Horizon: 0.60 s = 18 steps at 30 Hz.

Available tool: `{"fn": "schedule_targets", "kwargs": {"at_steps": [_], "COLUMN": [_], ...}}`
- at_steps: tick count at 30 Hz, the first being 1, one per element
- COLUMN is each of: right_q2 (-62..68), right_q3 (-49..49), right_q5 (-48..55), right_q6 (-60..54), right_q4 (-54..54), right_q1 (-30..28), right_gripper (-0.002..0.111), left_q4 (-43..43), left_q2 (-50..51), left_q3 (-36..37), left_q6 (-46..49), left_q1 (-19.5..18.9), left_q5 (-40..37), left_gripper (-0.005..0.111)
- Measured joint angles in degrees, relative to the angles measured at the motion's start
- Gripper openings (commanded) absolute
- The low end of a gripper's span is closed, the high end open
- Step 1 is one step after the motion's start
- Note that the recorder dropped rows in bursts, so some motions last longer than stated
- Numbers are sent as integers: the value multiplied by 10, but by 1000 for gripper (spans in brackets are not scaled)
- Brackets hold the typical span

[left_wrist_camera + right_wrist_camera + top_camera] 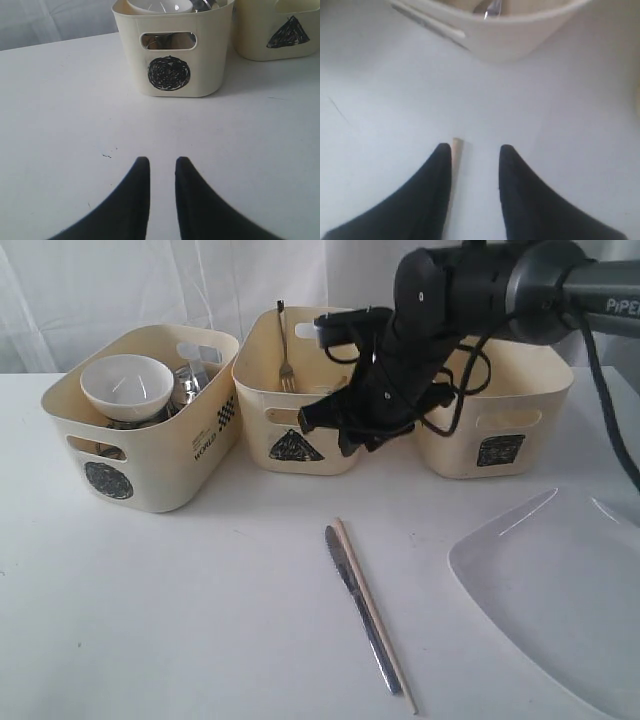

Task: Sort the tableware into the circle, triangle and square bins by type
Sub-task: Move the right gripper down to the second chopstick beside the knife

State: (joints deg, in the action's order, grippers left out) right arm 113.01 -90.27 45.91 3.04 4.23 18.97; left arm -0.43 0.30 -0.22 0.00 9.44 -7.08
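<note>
- Exterior view, nearest first: a steel knife [371, 638] and a wooden chopstick [352, 555] lie side by side and touching on the table, in front of the triangle bin [258, 430] and well clear of it.
- The knife is probably stiff, thin and slippery. It lies flat, so a pinch across the narrow handle looks safer than one on the blade.
- The chopstick is likely light, rigid and prone to roll. A grip near its middle should keep it from tipping, though taking it may drag the knife.
- The white plate [560, 590] sits to the right of the triangle bin and nearer the camera. It looks heavy, smooth and breakable, and only its rim offers a hold.
- The right claw [475, 150] hangs between the cutlery and the triangle bin, fingers moderately apart and empty, with the chopstick's tip just beside one finger.
- The left claw [161, 162] is over bare table with a narrow gap, holding nothing.
- A fork [285, 360] stands inside the triangle bin.
- A white bowl [127, 388] rests in the circle bin [160, 475] to the left, and the square bin [520, 400] stands to the right.
</note>
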Motion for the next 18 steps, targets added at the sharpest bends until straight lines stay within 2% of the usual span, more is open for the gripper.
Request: {"fn": "schedule_targets", "kwargs": {"at_steps": [8, 18], "right_q2": [-59, -116], "right_q3": [164, 259], "right_q5": [-56, -71], "right_q6": [8, 9], "right_q4": [-1, 4], "right_q1": [0, 0], "right_gripper": [31, 31], "left_q4": [0, 0], "left_q2": [0, 0], "left_q3": [0, 0], "left_q6": [0, 0], "left_q1": [0, 0], "left_q5": [0, 0], "left_gripper": [25, 25]}}
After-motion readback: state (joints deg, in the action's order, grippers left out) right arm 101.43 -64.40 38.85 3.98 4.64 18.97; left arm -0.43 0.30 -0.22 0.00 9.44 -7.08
